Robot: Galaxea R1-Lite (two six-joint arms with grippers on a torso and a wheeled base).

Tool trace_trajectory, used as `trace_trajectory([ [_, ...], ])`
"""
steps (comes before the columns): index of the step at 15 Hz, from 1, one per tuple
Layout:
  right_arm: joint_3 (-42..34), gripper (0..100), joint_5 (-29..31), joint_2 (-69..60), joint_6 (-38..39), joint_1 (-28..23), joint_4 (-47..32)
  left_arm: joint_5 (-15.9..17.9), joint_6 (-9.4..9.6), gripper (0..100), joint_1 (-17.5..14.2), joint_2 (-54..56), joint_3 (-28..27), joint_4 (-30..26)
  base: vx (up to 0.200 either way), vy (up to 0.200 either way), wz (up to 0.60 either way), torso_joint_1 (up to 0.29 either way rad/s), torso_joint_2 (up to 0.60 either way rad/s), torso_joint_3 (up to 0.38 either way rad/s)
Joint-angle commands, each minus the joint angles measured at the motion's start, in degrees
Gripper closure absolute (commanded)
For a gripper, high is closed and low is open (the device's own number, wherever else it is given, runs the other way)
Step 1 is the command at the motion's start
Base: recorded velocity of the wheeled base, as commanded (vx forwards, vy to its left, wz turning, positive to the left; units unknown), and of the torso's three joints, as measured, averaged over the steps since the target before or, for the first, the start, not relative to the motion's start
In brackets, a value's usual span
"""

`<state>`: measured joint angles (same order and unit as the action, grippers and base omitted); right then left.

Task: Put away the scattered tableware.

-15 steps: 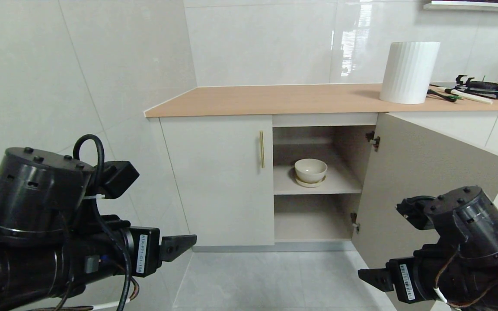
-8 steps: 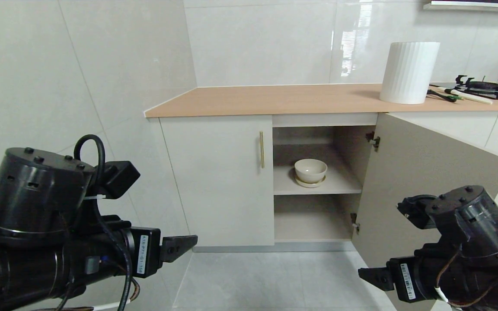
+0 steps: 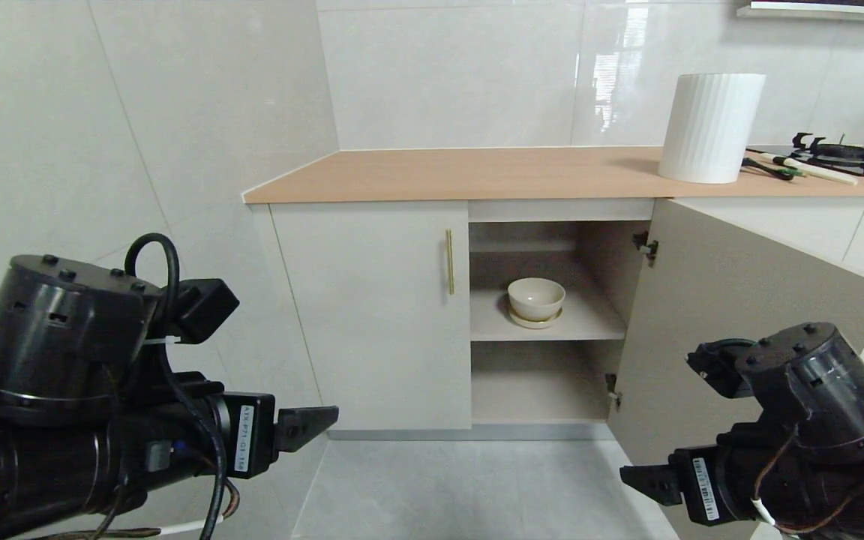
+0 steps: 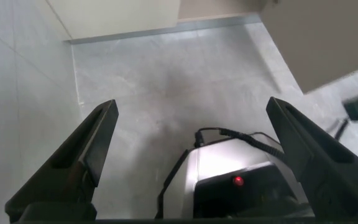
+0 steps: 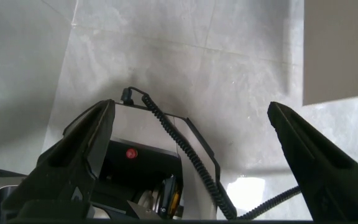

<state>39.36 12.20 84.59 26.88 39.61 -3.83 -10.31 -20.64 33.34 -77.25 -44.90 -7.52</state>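
Note:
A cream bowl (image 3: 536, 298) sits on a small plate (image 3: 533, 321) on the middle shelf of the open cabinet (image 3: 597, 319). Some slim utensils (image 3: 799, 166) lie on the countertop (image 3: 477, 172) beside the white canister. My left gripper (image 4: 191, 109) hangs low at the left, over the floor in front of the cabinet, open with nothing between its fingers (image 3: 308, 426). At the lower right my right gripper (image 5: 191, 109) is also open and holds nothing, with one finger (image 3: 638, 480) showing beside the open door.
The right cabinet door (image 3: 732, 315) swings out toward my right arm. The left door, with a brass handle (image 3: 448, 261), is shut. A white ribbed canister (image 3: 711, 126) and a gas stove (image 3: 844, 148) stand on the countertop. A tiled wall closes the left side.
The whole head picture has shifted slightly, so the camera moved. Both arms moved with it, and the bowl keeps its place.

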Motion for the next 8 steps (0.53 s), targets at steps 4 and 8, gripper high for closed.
trace_trajectory([
  [4, -0.08, 0, -0.07, -0.04, -0.07, 0.03, -0.13, 0.03, -0.02, 0, -0.03, -0.09, -0.01, 0.05, 0.0, -0.2, 0.0, 0.007, 0.0, 0.002],
  [8, -0.34, 0, -0.51, -1.36, -0.25, 0.12, -0.57, 0.03, -0.02, 0, -0.03, -0.18, -0.01, 0.05, 0.0, -0.2, 0.0, 0.004, 0.0, 0.0],
])
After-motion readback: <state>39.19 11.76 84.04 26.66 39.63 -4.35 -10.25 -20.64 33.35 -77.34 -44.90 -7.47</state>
